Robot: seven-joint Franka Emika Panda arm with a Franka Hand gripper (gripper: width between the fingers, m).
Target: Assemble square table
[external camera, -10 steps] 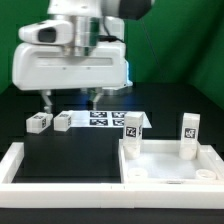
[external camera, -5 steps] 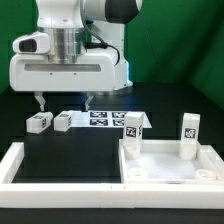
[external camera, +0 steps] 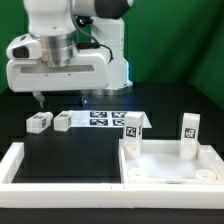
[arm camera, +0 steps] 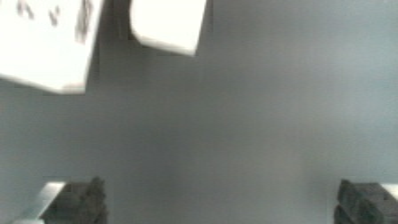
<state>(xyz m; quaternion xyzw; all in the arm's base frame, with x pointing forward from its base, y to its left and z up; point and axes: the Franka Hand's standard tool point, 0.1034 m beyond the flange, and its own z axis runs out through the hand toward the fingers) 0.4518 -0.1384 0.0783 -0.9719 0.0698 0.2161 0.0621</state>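
Observation:
The white square table panel (external camera: 168, 166) lies at the exterior view's right, with two tagged leg blocks (external camera: 133, 128) (external camera: 190, 130) standing upright at its far corners. Two more leg blocks (external camera: 38, 123) (external camera: 63, 121) lie loose on the black surface at the left. My gripper (external camera: 60, 100) hangs open just above and behind those two, touching neither. In the wrist view the two loose blocks (arm camera: 45, 45) (arm camera: 169, 25) show as blurred white shapes away from my gripper (arm camera: 222, 203). Only bare dark surface lies between the dark fingertips (arm camera: 75, 200).
The marker board (external camera: 104, 118) lies flat behind the panel, to the right of the loose blocks. Long white bars (external camera: 14, 166) frame the work surface at the left and front. A green backdrop stands behind.
The arm has drifted toward the exterior view's left, bringing the open gripper nearer over the two loose leg blocks. No part has moved.

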